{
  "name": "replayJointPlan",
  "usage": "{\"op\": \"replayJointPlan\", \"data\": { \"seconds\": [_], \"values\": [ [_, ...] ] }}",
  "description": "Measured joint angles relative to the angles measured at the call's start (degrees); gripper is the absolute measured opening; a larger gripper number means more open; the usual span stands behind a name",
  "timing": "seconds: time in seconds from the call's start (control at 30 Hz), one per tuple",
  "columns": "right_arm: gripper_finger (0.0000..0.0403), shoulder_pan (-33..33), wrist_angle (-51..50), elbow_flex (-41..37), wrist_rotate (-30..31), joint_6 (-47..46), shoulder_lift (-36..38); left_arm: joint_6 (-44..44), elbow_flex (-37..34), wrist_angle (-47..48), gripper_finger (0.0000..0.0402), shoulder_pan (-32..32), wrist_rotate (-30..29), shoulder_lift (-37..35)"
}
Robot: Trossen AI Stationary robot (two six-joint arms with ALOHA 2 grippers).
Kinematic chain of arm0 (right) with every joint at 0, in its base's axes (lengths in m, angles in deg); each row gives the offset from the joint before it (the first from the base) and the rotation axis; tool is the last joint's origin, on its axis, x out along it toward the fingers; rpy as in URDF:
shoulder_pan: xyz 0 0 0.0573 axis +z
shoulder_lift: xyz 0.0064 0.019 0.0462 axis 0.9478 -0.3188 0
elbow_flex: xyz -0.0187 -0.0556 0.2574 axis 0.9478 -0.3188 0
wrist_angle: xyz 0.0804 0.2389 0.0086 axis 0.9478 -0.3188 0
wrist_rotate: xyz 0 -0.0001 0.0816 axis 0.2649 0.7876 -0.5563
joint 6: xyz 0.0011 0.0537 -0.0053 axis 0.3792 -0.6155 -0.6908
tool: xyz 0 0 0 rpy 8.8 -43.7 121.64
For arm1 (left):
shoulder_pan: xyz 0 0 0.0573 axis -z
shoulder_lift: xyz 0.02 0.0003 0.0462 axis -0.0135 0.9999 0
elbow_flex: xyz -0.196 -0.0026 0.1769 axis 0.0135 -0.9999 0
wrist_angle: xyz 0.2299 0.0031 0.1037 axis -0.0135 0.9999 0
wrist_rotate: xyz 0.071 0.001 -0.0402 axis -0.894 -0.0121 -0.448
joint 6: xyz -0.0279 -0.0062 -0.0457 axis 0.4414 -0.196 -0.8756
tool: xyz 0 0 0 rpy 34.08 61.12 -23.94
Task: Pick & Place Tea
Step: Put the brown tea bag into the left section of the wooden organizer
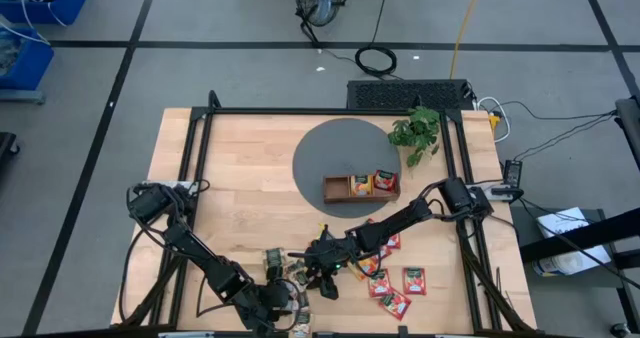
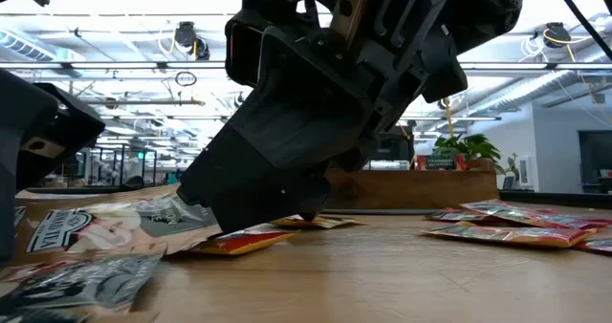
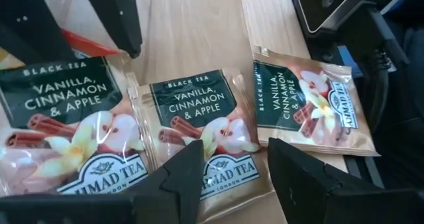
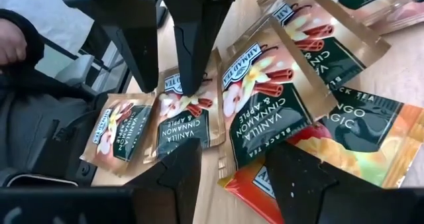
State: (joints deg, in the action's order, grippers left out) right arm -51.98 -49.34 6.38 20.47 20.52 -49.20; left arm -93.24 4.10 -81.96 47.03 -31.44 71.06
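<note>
a pale wooden table (image 1: 250, 168) in an open workshop, both dark arms bent over its near edge, where beige vanilla sachets (image 3: 199, 128) lie side by side, edges overlapping, with red and orange sachets (image 1: 412, 280) scattered to the right; the left gripper (image 3: 233, 174) hovers over the middle beige sachet with its fingers parted and nothing between them, and the right gripper (image 4: 232, 177) hangs opposite, also parted and empty, above the same cluster; with the two so near, they could well collide, or a pinch could drag up a neighbouring sachet along with the one wanted; farther back the wooden tray (image 1: 336, 189) holds two orange-red sachets in its right-hand compartments, the left one apparently bare
</note>
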Motion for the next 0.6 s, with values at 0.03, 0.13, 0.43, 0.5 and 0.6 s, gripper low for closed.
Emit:
{"op": "replayJointPlan", "data": {
  "seconds": [0.03,0.13,0.43,0.5,0.6],
  "values": [
    [0.0155,-0.14,-0.02,0.00,0.24,-0.01,-0.01,0.46,0.00,0.02,0.0172,-0.05,-0.06,0.00],
    [0.0155,-0.48,0.05,-0.02,2.21,0.31,-0.04,1.58,-0.02,0.10,0.0172,-0.18,-0.37,0.02],
    [0.0155,-0.71,1.39,-0.07,3.14,4.42,-0.04,4.85,-0.11,0.46,0.0172,-0.62,-0.87,0.07],
    [0.0154,-0.73,1.82,-0.07,3.01,5.35,-0.07,5.87,-0.11,0.48,0.0172,-1.06,-0.87,0.07],
    [0.0142,-0.74,2.20,-0.07,2.92,7.05,-0.07,7.25,-0.11,0.49,0.0172,-1.83,-0.56,0.07]
  ]
}}
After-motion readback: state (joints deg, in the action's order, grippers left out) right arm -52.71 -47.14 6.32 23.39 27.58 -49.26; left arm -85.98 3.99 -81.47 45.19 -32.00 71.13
